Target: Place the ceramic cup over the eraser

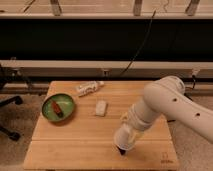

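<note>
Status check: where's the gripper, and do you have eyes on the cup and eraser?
Gripper shut, well above table's front edge. Cup visible in the fingers, eraser below it. Green bowl far left, flat white piece near centre, white bottle at rear.

Wooden table (75,140), green bowl (58,107) left, white bottle (89,88) rear, flat white piece (101,108) centre, end effector (121,149) near front
</note>
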`<state>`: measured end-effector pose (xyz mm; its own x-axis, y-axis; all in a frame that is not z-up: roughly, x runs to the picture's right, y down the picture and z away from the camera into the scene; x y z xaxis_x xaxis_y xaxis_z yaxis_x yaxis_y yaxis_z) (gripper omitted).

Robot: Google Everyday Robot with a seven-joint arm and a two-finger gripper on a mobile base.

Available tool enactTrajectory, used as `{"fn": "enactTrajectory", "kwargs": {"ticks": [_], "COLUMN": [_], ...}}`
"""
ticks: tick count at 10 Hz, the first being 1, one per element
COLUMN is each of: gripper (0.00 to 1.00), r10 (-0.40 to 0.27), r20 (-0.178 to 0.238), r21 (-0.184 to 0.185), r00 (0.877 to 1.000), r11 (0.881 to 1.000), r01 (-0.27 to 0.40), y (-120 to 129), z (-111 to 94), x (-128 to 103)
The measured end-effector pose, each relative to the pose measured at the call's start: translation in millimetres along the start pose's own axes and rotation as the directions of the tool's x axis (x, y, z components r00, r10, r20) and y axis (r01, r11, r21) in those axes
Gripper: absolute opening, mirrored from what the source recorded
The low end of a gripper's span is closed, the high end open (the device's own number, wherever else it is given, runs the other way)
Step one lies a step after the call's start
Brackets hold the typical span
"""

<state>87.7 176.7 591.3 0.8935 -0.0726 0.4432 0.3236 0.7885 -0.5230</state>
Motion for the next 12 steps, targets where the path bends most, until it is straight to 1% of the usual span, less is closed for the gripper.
{"fn": "enactTrajectory", "kwargs": {"ticks": [3, 7, 9, 12], "gripper": [0.0, 0.0, 0.0, 0.0], "r10": [-0.009, -0.013, -0.013, -0.012], "r20": [0.008, -0.002, -0.005, -0.007], "r21": [-0.007, -0.039, -0.049, -0.054], "r00": [1.0, 1.0, 1.0, 1.0], "r11": [1.0, 0.999, 0.999, 0.998], "r01": [0.009, 0.013, 0.013, 0.011], "y": [-4.6, -2.2, -0.3, 1.4], "z": [7.3, 26.8, 34.1, 44.3], "x": [-6.4, -9.3, -10.3, -11.4]}}
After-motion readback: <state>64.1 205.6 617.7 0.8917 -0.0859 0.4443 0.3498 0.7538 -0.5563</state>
